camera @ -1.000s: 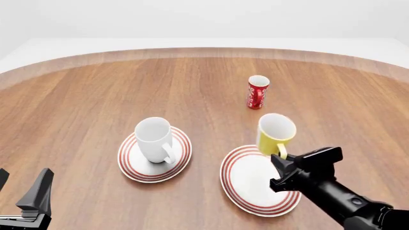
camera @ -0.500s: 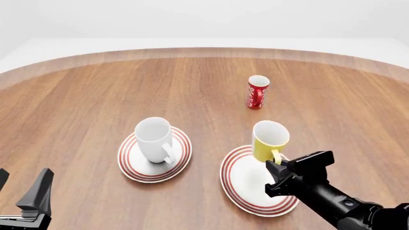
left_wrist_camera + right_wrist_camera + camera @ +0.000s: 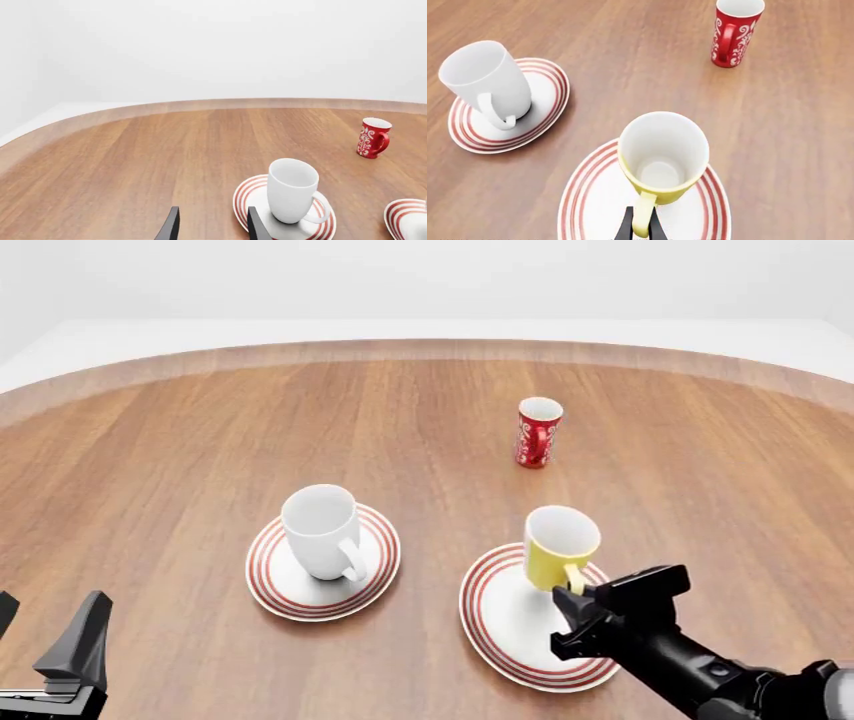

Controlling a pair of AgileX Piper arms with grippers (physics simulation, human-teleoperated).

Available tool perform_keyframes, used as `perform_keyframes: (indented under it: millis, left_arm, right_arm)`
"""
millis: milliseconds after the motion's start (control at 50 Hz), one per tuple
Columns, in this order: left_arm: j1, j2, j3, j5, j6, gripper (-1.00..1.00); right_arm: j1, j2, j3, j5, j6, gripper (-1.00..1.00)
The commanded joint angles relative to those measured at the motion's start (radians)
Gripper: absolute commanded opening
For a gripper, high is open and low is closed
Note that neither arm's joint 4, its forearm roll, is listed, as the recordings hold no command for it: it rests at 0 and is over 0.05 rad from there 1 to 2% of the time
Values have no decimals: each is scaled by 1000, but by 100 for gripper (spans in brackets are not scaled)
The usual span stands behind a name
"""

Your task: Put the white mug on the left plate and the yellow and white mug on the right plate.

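The white mug point(image 3: 323, 530) stands upright on the left plate point(image 3: 284, 590), handle toward me; the left wrist view shows the same white mug point(image 3: 291, 190) on its plate point(image 3: 248, 194). The yellow and white mug point(image 3: 558, 546) sits upright low over the far half of the right plate point(image 3: 514, 640); whether it touches I cannot tell. My right gripper point(image 3: 577, 592) is shut on its yellow handle point(image 3: 644, 216), fingers point(image 3: 625, 230) pinching it over the right plate point(image 3: 587, 200). My left gripper point(image 3: 47, 635) stays at the near left, open and empty, well short of the white mug.
A red patterned cup point(image 3: 538, 433) stands upright beyond the right plate, also in the right wrist view point(image 3: 735, 32) and the left wrist view point(image 3: 372, 137). The round wooden table's far edge point(image 3: 427, 345) curves across the back.
The right gripper has brought the yellow mug down and slightly toward me, from above the plate's far rim to low over the right plate. The left arm and white mug have not moved.
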Motion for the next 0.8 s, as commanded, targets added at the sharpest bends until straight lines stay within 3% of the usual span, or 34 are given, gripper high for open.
perform_keyframes:
  millis: [20, 800]
  left_arm:
    - [0, 0, 0, 0, 0, 100]
    - [0, 0, 0, 0, 0, 100]
  right_arm:
    - [3, 5, -2, 4, 11, -100]
    - [7, 33, -11, 7, 25, -100]
